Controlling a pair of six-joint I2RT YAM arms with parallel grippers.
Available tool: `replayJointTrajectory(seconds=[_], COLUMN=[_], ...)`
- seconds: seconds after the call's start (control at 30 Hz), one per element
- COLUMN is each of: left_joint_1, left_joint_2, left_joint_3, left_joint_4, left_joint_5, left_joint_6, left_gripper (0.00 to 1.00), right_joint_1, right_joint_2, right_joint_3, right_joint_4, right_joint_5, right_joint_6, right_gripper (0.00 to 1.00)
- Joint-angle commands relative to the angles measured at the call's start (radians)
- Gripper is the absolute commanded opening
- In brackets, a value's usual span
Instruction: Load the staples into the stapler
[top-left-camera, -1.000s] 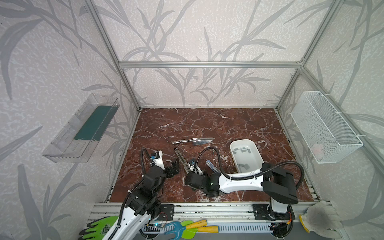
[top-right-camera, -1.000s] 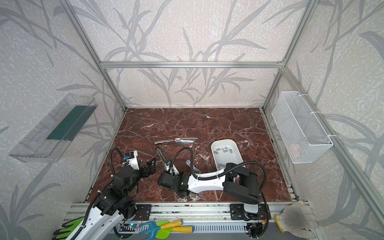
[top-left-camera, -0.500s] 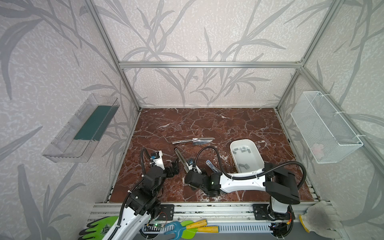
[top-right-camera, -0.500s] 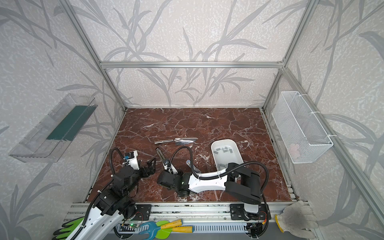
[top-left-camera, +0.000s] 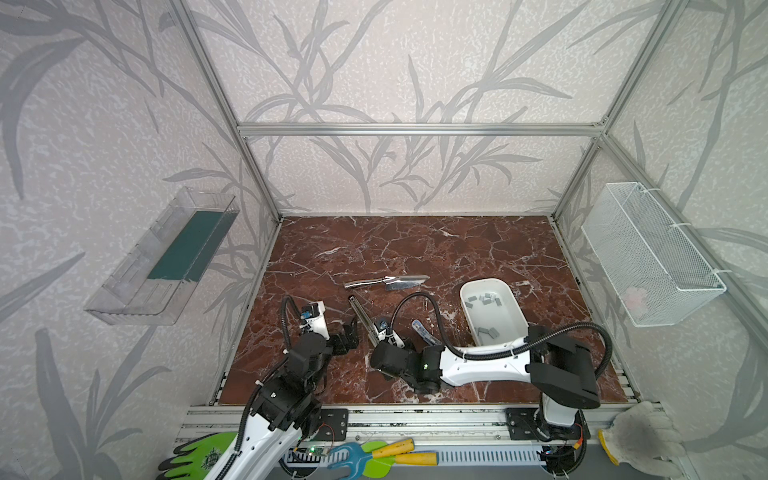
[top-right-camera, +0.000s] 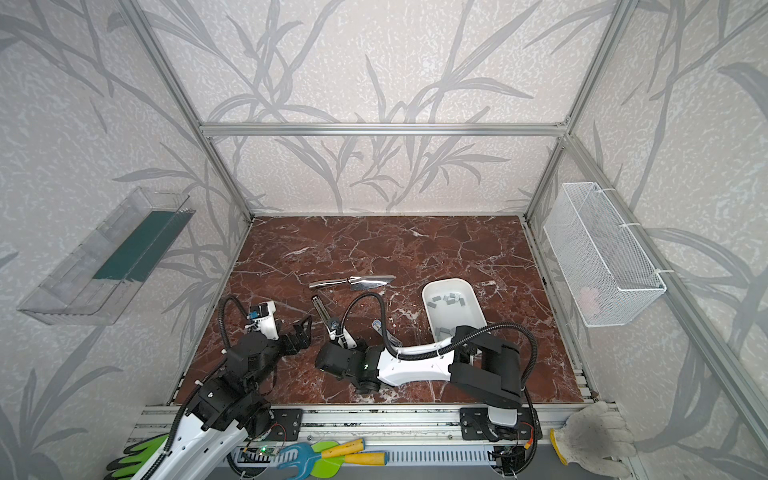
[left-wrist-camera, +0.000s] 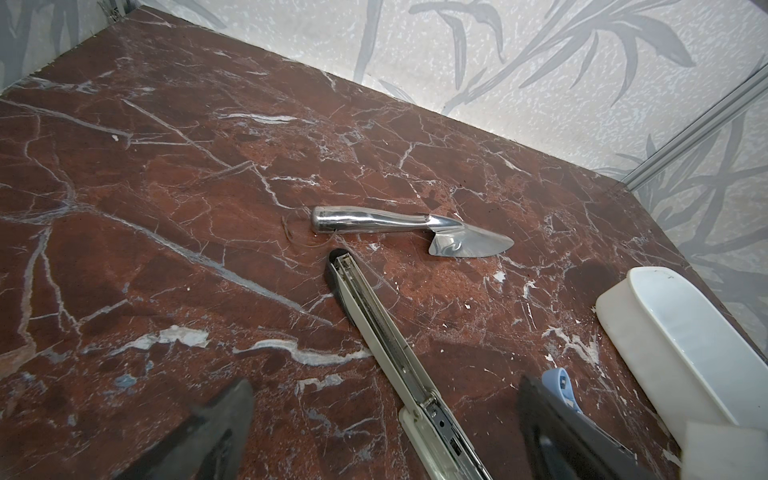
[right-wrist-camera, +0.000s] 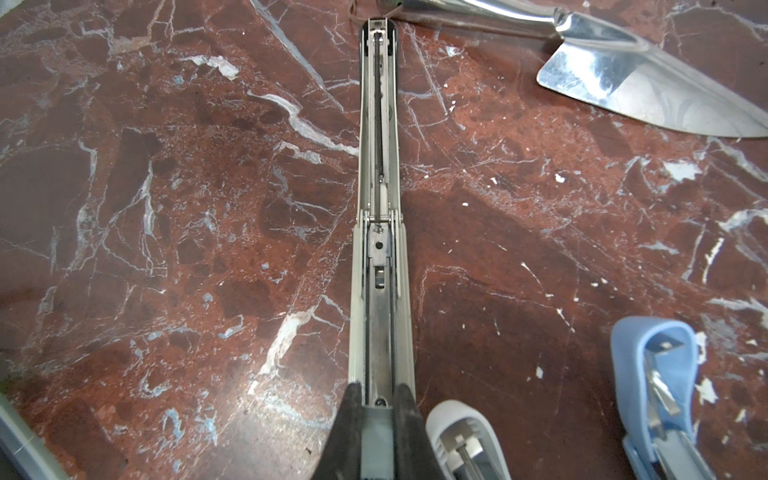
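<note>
The stapler (top-left-camera: 365, 318) is held opened out flat a little above the marble table (top-left-camera: 415, 249). Its rail faces up and its far tip points toward a shiny metal trowel (top-left-camera: 386, 282). In the right wrist view the spring runs down the middle of the rail, and the right gripper (right-wrist-camera: 379, 401) is pinched on the stapler's near end with one black finger on each side of the rail. The jaws are nearly together, with only the rail's width between them.

The left gripper (top-left-camera: 347, 332) is spread wide and holds nothing. In both top views it sits just left of the stapler's near half, apart from it. In the left wrist view the stapler runs up between the two dark fingers (left-wrist-camera: 216, 432).

The staples (top-left-camera: 484, 298) are all in the white tray (top-left-camera: 500, 320), off to the right of the stapler. One cluster of grey strips lies at the tray's far end, and a couple more (top-left-camera: 488, 331) lie nearer the right arm.

A blue stapler (right-wrist-camera: 656, 374) lies between the stapler and the tray, and is also open (its metal insides show). The right wrist view also shows a white stapler (right-wrist-camera: 465, 436) just beside the right gripper.
</note>
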Motion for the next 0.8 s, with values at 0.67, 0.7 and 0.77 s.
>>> replayJointTrajectory(seconds=[0.67, 0.7, 0.77], left_joint_1=[0.004, 0.004, 0.005], left_joint_2=[-0.01, -0.01, -0.01], left_joint_3=[-0.013, -0.013, -0.014], left_joint_4=[-0.001, -0.001, -0.002], left_joint_5=[-0.029, -0.029, -0.029], left_joint_6=[-0.009, -0.008, -0.008], left_gripper=[0.99, 0.99, 0.99], right_joint_1=[-0.003, -0.003, -0.002], right_joint_2=[-0.026, -0.026, -0.027], right_joint_3=[-0.046, -0.046, -0.047], right_joint_4=[0.008, 0.008, 0.01], right_joint_5=[0.026, 0.025, 0.024], right_joint_6=[0.013, 0.013, 0.014], right_gripper=[0.09, 0.08, 0.08])
